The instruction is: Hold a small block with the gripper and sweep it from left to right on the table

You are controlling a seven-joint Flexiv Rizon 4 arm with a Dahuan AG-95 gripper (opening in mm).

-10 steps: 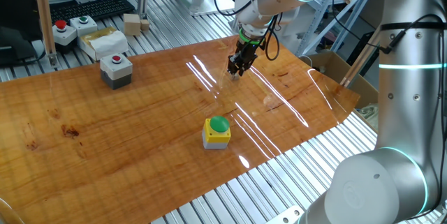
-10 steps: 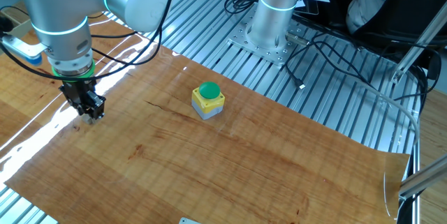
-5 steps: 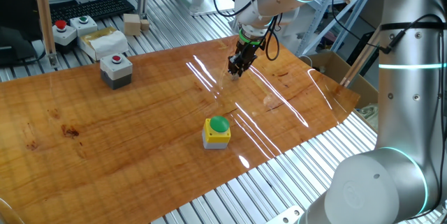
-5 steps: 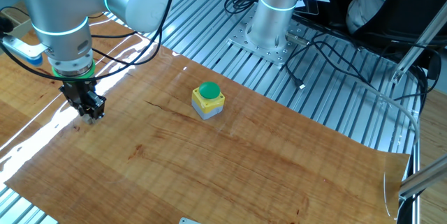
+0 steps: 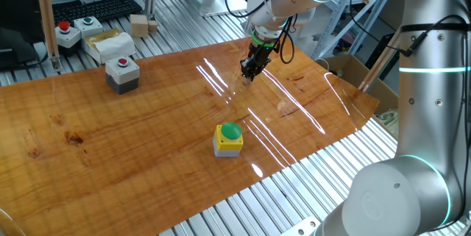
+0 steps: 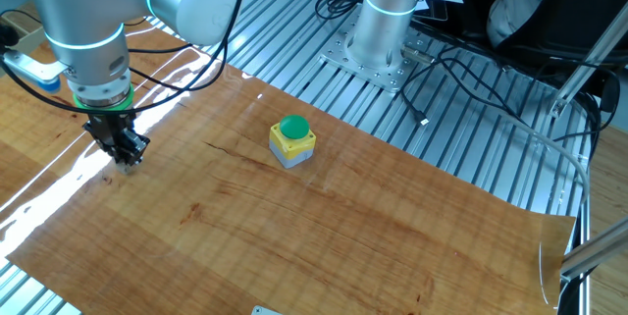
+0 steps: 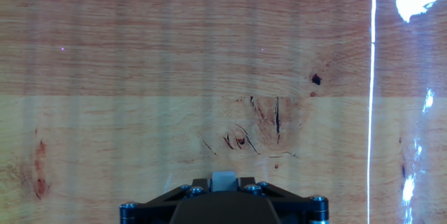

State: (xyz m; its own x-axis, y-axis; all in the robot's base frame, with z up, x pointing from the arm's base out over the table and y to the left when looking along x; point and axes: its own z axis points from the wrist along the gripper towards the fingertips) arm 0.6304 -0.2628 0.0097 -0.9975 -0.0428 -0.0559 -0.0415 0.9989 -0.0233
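Note:
My gripper (image 5: 248,73) is black with a green ring above it, low over the orange-brown table (image 5: 147,140) near its far edge. It also shows in the other fixed view (image 6: 127,157) and in the hand view (image 7: 223,183). It is shut on the small block (image 7: 223,180), a tiny pale cube whose top shows between the black fingers in the hand view. In both fixed views the block is a small pale bit just below the fingertips. The block sits at or just above the table surface.
A yellow-and-grey box with a green button (image 5: 229,138) stands mid-table, also seen in the other fixed view (image 6: 292,140). A grey box with a red button (image 5: 122,73) stands at the back left. More button boxes (image 5: 68,33) and pale wooden blocks (image 5: 140,24) lie on the aluminium frame.
The gripper has stayed in place over the table; its fingers have closed on the block.

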